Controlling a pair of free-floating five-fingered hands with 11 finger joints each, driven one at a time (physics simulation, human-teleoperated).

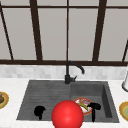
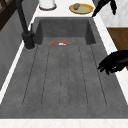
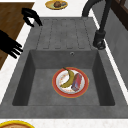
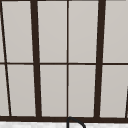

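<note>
My left hand hovers over the front edge of the sink's ribbed draining board, holding nothing; its fingers are loosely bent. It shows as the near hand in the left side view and the far hand in the right side view. My right hand hangs above the front rim of the basin with straight fingers, empty, and also appears as the hand at the left. Below and behind it a red-rimmed plate holding a banana and a reddish packet lies on the basin floor.
A big red ball fills the lower middle of the front view. The black tap stands behind the sink. Yellow plates with food sit on the counter at the left and right. A white jar stands at the right.
</note>
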